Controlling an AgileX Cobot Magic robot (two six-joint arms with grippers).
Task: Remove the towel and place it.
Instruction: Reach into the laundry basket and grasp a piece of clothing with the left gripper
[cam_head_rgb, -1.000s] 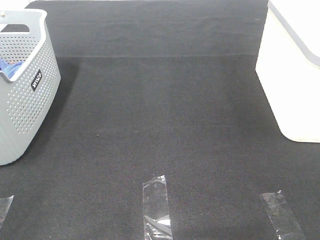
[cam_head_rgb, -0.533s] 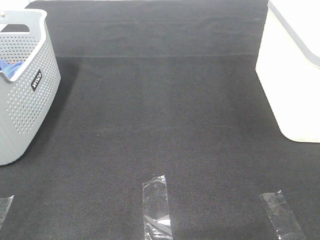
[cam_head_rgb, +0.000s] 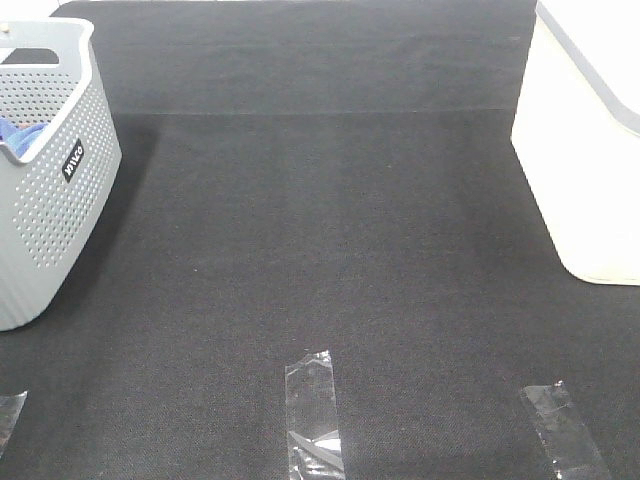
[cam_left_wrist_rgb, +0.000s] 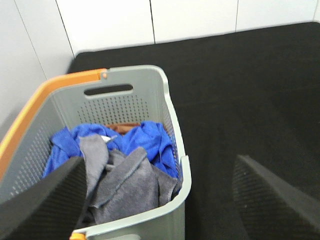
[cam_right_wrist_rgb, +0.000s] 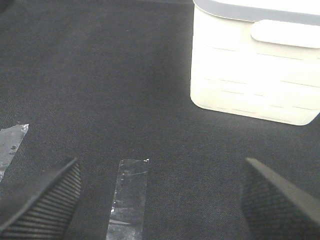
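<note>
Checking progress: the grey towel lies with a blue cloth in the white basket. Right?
No. The towel lies with the blue cloth in the grey basket, not the white basket, as the left wrist view shows.

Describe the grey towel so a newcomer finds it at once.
Start at the grey perforated basket with the orange rim on the black mat. Inside it lies the towel, crumpled on top. It is slate-grey and plush, unlike the bright blue cloth beside it.
</note>
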